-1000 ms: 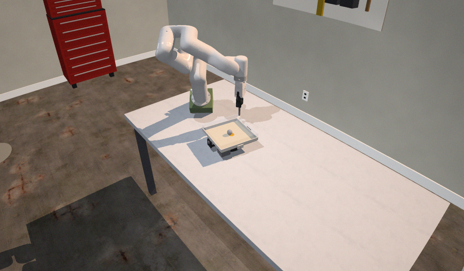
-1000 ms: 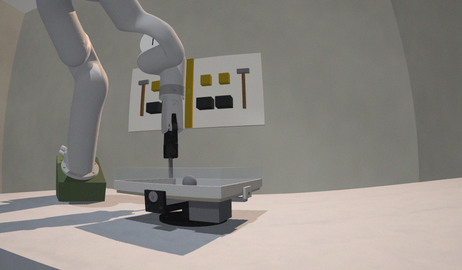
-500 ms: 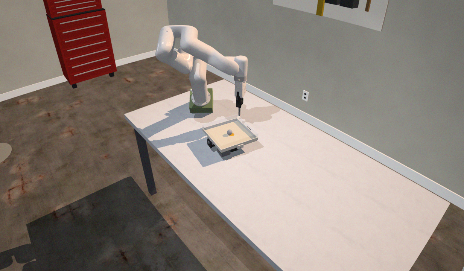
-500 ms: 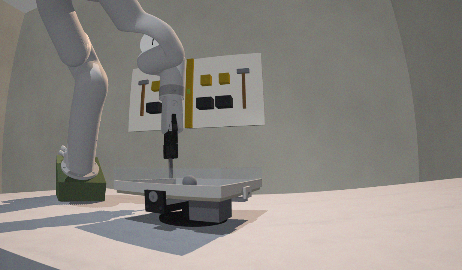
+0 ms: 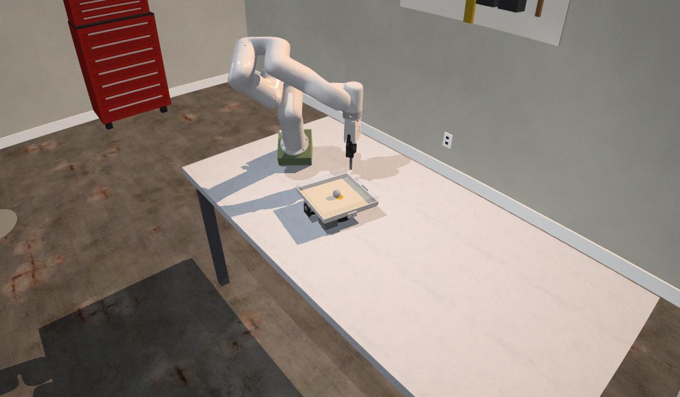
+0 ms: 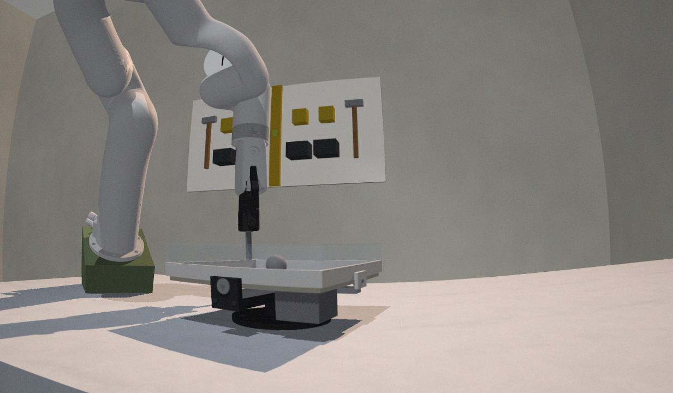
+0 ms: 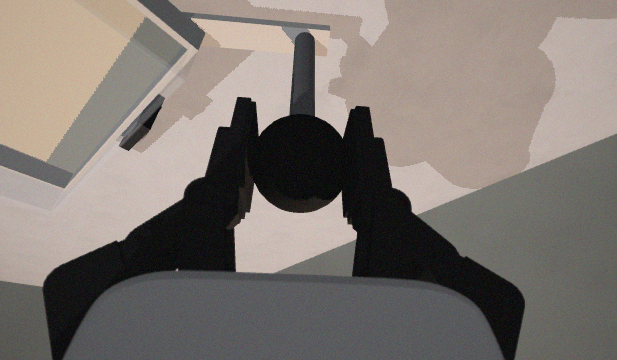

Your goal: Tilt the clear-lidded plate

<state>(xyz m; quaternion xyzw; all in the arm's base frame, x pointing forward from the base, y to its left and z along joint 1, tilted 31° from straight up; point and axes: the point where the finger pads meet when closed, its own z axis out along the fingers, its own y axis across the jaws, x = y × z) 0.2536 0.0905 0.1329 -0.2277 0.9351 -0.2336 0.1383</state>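
- Wrist view: the gripper (image 7: pixel 299 150) is clamped part-way shut on the round dark head of a rod tool (image 7: pixel 303 70). Both fingers touch the head. The shaft's long axis runs straight away from the claw, toward the table (image 7: pixel 138 200).
- Only the top view shows the orange spot (image 5: pixel 340 197). The steel ball (image 5: pixel 336 193) overlaps its edge, near the middle of the plate (image 5: pixel 367 202), below and in front of the claw.
- The exterior view shows the plate's pivot mount (image 6: pixel 299 305) and the plate sitting near level. The rod tip descends just beyond the plate's far rim; contact cannot be determined.
- Left of the claw: green arm base (image 5: pixel 306 159).
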